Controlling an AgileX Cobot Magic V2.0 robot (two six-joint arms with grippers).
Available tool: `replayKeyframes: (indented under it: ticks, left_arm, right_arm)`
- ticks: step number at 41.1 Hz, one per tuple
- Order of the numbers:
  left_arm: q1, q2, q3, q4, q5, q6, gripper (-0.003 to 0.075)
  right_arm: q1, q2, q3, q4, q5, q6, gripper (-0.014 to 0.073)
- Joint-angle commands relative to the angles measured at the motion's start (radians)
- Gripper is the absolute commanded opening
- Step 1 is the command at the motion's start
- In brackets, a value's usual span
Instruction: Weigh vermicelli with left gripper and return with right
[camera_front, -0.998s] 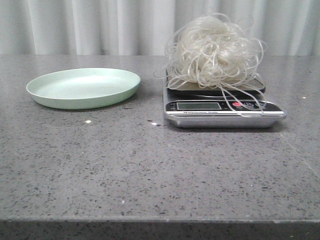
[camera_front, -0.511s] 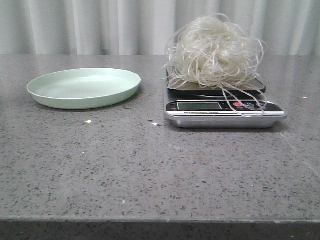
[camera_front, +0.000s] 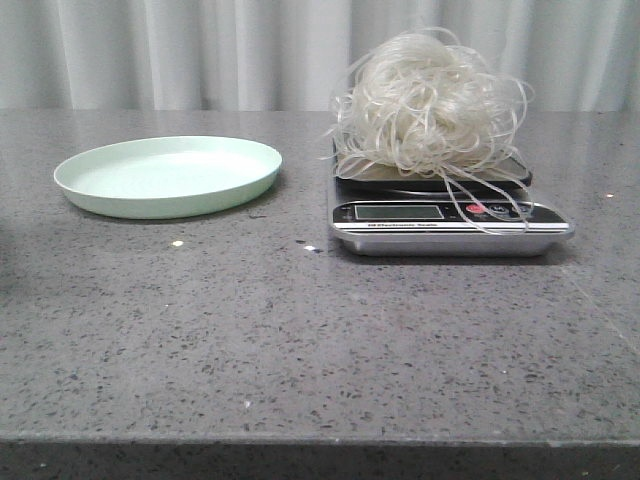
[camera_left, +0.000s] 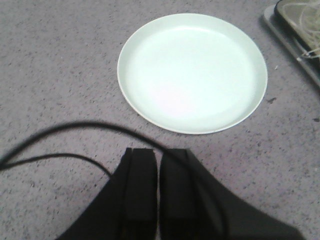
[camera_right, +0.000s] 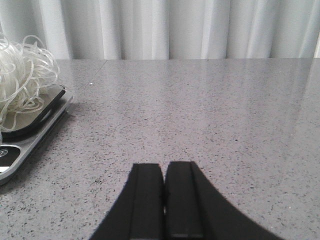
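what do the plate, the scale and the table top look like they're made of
The plate looks like matte pale green plastic or melamine: even colour, soft sheen, thin rim. The scale seems to have a brushed metal base with a glossy dark weighing platform, judging by its silvery edge and reflections. The table top looks like polished grey speckled stone or composite.

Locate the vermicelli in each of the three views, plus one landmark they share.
Front view: vermicelli heaped on the scale, right of the green plate.
Left wrist view: only a few strands at the frame's upper right corner, on the scale's platform.
Right wrist view: at the left edge, on the scale.
Shared landmark: the scale, visible in all three.
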Motion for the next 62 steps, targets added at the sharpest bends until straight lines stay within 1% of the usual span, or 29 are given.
replayKeyframes:
  ticks: [1,4,12,21,26,31,35,44,49,54,62]
  left_arm:
    - [0.002,-0.097,0.073,0.011,-0.119,-0.025,0.0137]
    - [0.002,-0.158,0.140,0.011,-0.152,-0.032,0.0137]
    - [0.002,-0.313,0.272,0.013,-0.249,-0.127,0.0137]
    - [0.002,-0.434,0.368,0.013,-0.341,-0.148,0.0137]
    - [0.002,-0.468,0.395,0.013,-0.358,-0.148,0.0137]
    - [0.002,-0.468,0.395,0.013,-0.358,-0.148,0.0137]
    - [0.002,-0.468,0.395,0.005,-0.362,-0.148,0.0137]
    - [0.002,-0.468,0.395,-0.060,-0.366,-0.148,0.0137]
    - [0.002,-0.468,0.395,-0.064,-0.367,-0.148,0.0137]
    - [0.002,-0.468,0.395,-0.064,-0.369,-0.148,0.0137]
    - [0.002,-0.468,0.395,-0.064,-0.369,-0.148,0.0137]
  right_arm:
    - [-0.004,-0.014,-0.008,0.002,-0.089,0.001,0.0152]
    - [-0.004,-0.014,-0.008,0.002,-0.089,0.001,0.0152]
    - [-0.004,-0.014,-0.009,0.002,-0.099,0.001,0.0152]
    - [-0.004,-0.014,-0.010,0.002,-0.159,0.001,0.0152]
    - [-0.004,-0.014,-0.060,0.002,-0.157,0.001,0.0152]
    - [-0.004,0.008,-0.159,0.002,-0.149,0.001,0.0152]
    - [-0.004,0.064,-0.250,0.002,-0.149,0.001,0.0152]
    - [-0.001,0.310,-0.518,0.002,-0.138,0.001,0.0152]
    - [0.028,0.451,-0.667,0.002,-0.105,0.001,0.0152]
    - [0.108,0.578,-0.810,0.002,-0.064,0.001,0.0152]
    - [0.301,0.785,-0.962,-0.034,-0.014,0.000,0.0157]
